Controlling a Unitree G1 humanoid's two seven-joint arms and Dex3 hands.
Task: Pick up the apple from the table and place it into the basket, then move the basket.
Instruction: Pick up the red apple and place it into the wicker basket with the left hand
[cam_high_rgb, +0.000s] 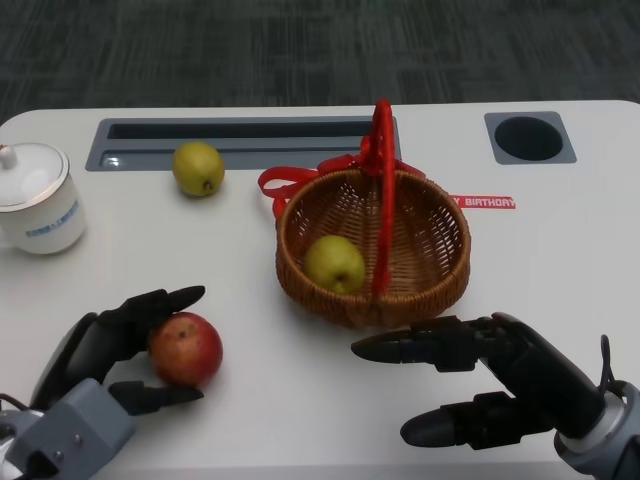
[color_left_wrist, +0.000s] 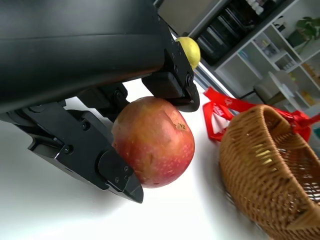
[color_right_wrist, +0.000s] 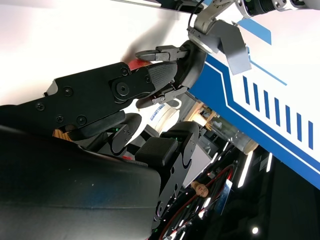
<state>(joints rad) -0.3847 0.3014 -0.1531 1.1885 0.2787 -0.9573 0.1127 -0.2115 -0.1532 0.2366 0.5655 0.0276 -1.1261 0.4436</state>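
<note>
A red apple (cam_high_rgb: 185, 348) (color_left_wrist: 154, 141) sits on the white table (cam_high_rgb: 300, 400) at the front left. My left hand (cam_high_rgb: 120, 340) grips it, with fingers (color_left_wrist: 172, 80) over its far side and the thumb (color_left_wrist: 95, 160) against its near side. The wicker basket (cam_high_rgb: 430, 250) (color_left_wrist: 270, 175) with a red handle (cam_high_rgb: 383, 190) stands at the centre and holds a green apple (cam_high_rgb: 335, 263). My right hand (cam_high_rgb: 480, 385) hovers just in front of the basket, fingers apart and holding nothing.
A yellow-green fruit (cam_high_rgb: 198, 168) (color_left_wrist: 190, 50) lies behind, next to a grey recessed slot (cam_high_rgb: 240, 140). A white lidded cup (cam_high_rgb: 35, 200) stands at the far left. A red ribbon (cam_high_rgb: 290, 185) trails from the basket. A round hole (cam_high_rgb: 528, 138) is at the back right.
</note>
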